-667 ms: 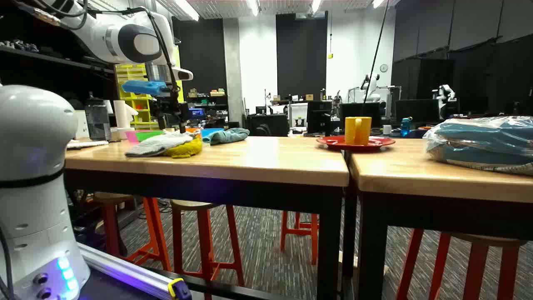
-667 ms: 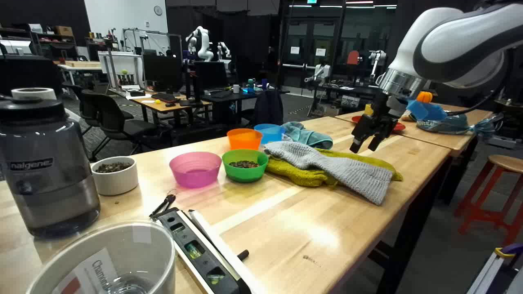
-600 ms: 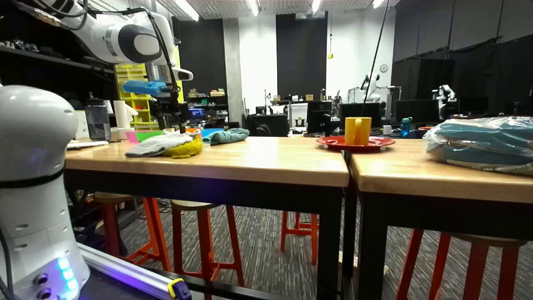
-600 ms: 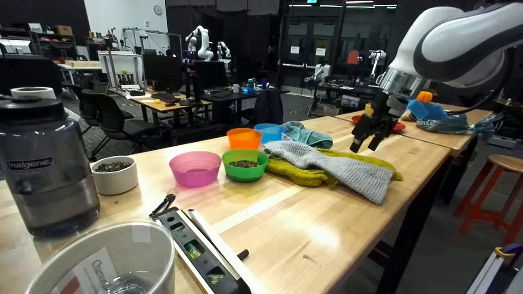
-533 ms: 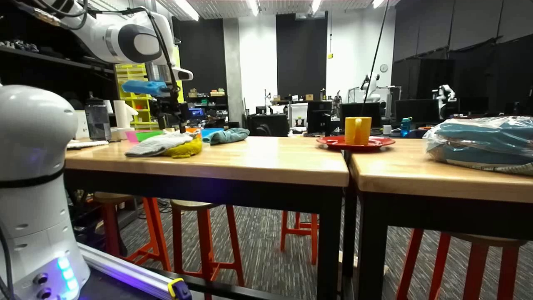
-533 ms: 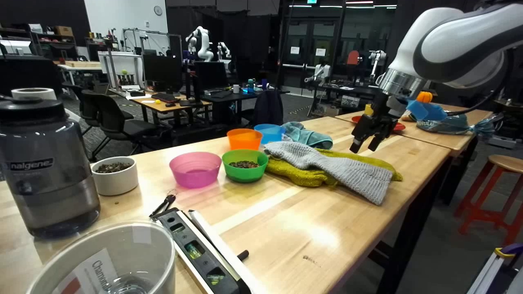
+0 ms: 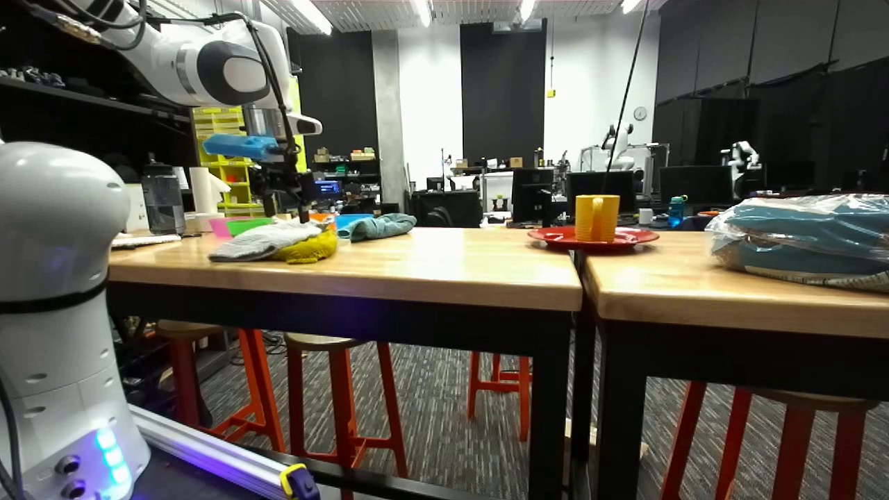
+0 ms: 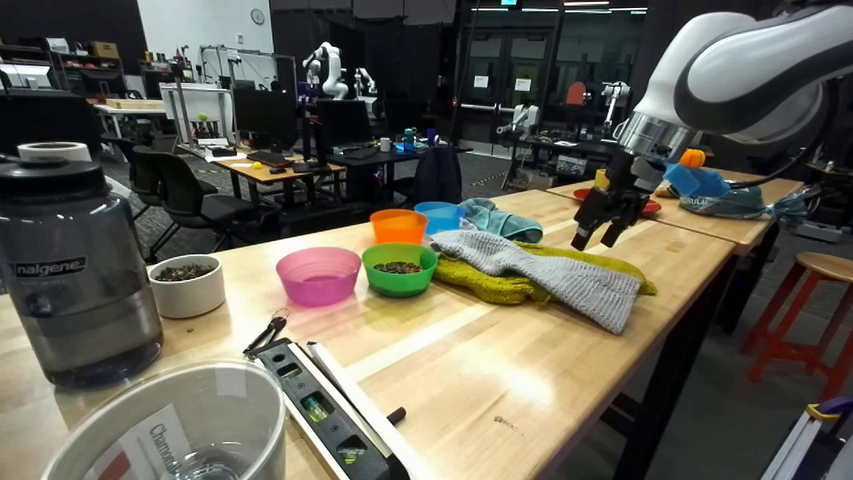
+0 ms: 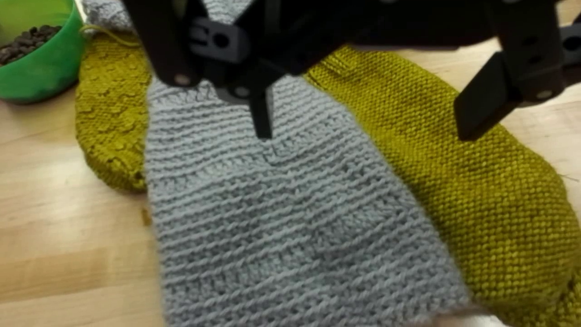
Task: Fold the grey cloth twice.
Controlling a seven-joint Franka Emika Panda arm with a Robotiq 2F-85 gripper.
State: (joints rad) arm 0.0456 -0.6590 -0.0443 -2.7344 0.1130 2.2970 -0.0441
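The grey cloth is knitted and lies spread in a long strip across a mustard-yellow knitted cloth on the wooden table. Its near end hangs off the yellow cloth onto the table. In the wrist view the grey cloth fills the middle and the yellow cloth shows on both sides. My gripper is open and empty above the cloths, one finger over the grey cloth and one over the yellow. In an exterior view the gripper hangs tilted above the cloths, apart from them.
A green bowl of dark bits stands against the cloths' left end, with pink, orange and blue bowls nearby. A teal cloth lies behind. A level, bottle and glass jar stand nearer.
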